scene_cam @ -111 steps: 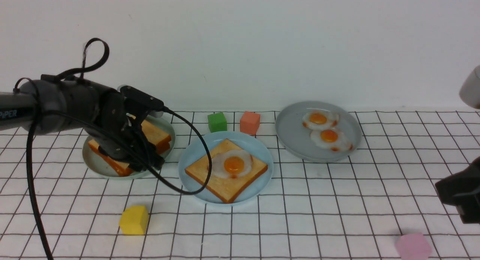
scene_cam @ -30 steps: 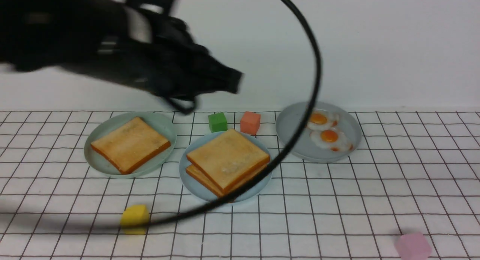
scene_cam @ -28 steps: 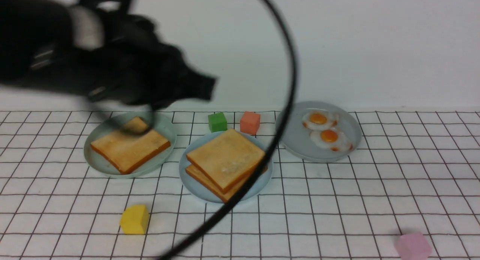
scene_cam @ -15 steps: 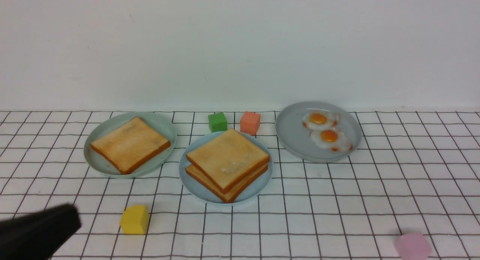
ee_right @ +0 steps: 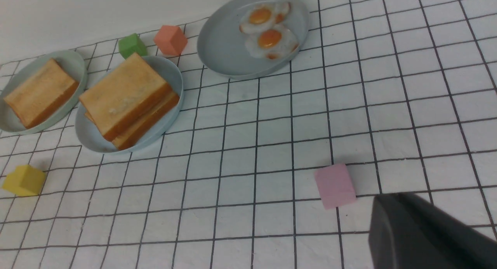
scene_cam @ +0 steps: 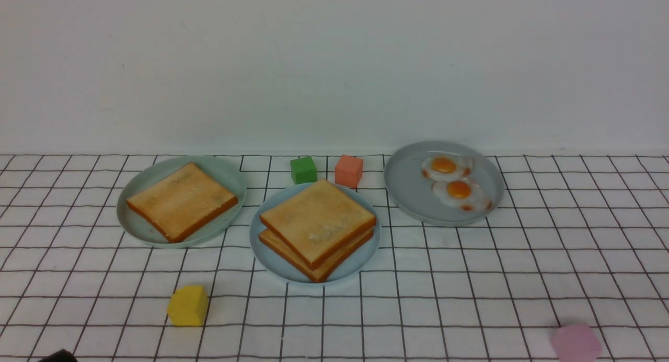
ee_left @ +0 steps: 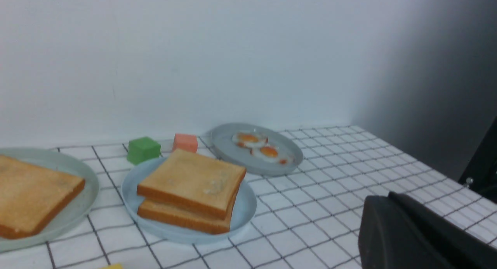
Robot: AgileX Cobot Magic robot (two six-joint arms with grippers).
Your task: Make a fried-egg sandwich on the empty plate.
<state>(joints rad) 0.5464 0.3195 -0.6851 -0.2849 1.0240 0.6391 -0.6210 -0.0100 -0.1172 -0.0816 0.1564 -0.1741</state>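
Hands both clenched, by my read; left hand barely pokes into front view, right hand out of that shot, only dark part showing in its wrist view. Fried-egg sandwich sits on blue plate, upper toast offset; can't make out egg between slices. Pink block cut off up front.

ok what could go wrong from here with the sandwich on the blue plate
The upper toast slice sits a bit off-square on the lower toast slice, so a bump might slide it further. The fried egg filling can't be seen between them, so a shifted or missing egg could go unnoticed. The light blue plate sits close to the green block and orange block, which might get knocked if someone moves it.
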